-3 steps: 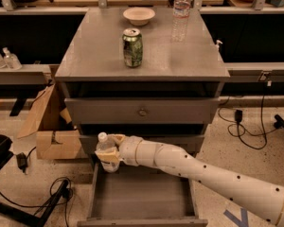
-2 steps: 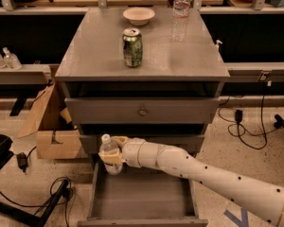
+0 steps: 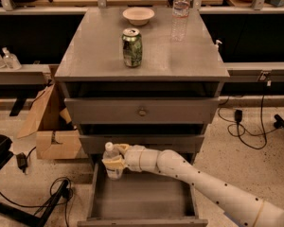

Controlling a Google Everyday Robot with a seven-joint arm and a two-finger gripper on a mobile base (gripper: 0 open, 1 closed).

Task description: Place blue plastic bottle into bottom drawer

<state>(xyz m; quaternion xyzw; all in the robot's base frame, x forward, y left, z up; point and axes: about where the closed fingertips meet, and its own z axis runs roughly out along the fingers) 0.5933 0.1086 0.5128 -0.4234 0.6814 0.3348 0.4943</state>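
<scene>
Since a second ago the blue plastic bottle (image 3: 112, 161) has come a little lower and a little to the right, so it now stands upright over the rear left corner of the open bottom drawer (image 3: 143, 219), just inside its left wall; whether its base touches the drawer floor cannot be told. It is a small clear bottle with a white cap and a wide pale label, most of which is hidden by the hold on it. The gripper (image 3: 116, 163) is clamped on the bottle's middle, its yellowish fingers (image 3: 114, 164) wrapped round the label from the right side. Behind it the arm (image 3: 199, 179) runs in from the lower right corner, a smooth, white, rounded tube with small dark dots along it and a thin tan band near its base, reaching up and left across the drawer to the wrist. The bottom drawer is a wide, shallow tray of matt grey wood, pulled well out. The cabinet (image 3: 90, 56) above it is the same flat grey, square-edged, and its middle drawer (image 3: 189, 111) carries a round knob. On the top stand a green can (image 3: 132, 47) with a shiny metal lid, a shallow pale bowl (image 3: 138, 15) behind it, and a slimmer ribbed clear bottle (image 3: 181, 13) to the right. Left of the cabinet, an open cardboard box (image 3: 52, 136) sits on the speckled floor (image 3: 236, 150).
</scene>
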